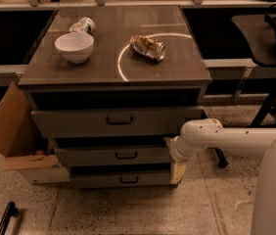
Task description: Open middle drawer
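Note:
The grey cabinet [113, 77] has three stacked drawers. The middle drawer [94, 156] has a mid-height front and a small dark bar handle [126, 155]. It sits below the taller top drawer [79, 124] and above the thin bottom drawer [99, 180]. A dark gap shows above its front. My white arm [236, 138] reaches in from the right. My gripper [177, 172] hangs down at the right end of the middle and bottom drawer fronts, well right of the handle.
On the cabinet top stand a white bowl [74, 47], a tipped cup [82, 25] and a crushed can [148, 47]. An open cardboard box [11, 131] leans at the left. A dark chair frame [275, 82] stands at the right. A black bar [6, 218] lies on the floor.

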Controlling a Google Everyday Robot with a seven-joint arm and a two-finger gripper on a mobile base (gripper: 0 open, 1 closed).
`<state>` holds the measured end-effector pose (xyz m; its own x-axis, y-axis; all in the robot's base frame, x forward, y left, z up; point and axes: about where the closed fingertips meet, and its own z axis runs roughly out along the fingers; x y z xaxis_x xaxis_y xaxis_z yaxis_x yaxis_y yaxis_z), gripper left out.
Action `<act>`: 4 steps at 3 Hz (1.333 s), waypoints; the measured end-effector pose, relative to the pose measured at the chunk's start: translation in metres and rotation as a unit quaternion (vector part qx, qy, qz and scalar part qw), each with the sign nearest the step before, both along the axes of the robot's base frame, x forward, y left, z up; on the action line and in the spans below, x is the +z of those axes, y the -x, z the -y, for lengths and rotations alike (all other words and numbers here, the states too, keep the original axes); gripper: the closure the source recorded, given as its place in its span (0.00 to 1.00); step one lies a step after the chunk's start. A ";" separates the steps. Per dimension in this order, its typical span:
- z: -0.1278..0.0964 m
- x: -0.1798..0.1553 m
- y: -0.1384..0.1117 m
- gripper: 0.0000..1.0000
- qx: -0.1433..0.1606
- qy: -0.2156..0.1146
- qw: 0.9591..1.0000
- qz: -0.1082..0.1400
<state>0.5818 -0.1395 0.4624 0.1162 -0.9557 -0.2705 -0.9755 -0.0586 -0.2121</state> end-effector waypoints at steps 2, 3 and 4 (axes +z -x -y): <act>-0.006 -0.022 -0.024 0.00 0.002 -0.013 1.000 -0.005; -0.012 -0.039 -0.027 0.19 0.006 -0.019 1.000 -0.019; -0.013 -0.039 -0.019 0.42 0.007 -0.020 1.000 -0.017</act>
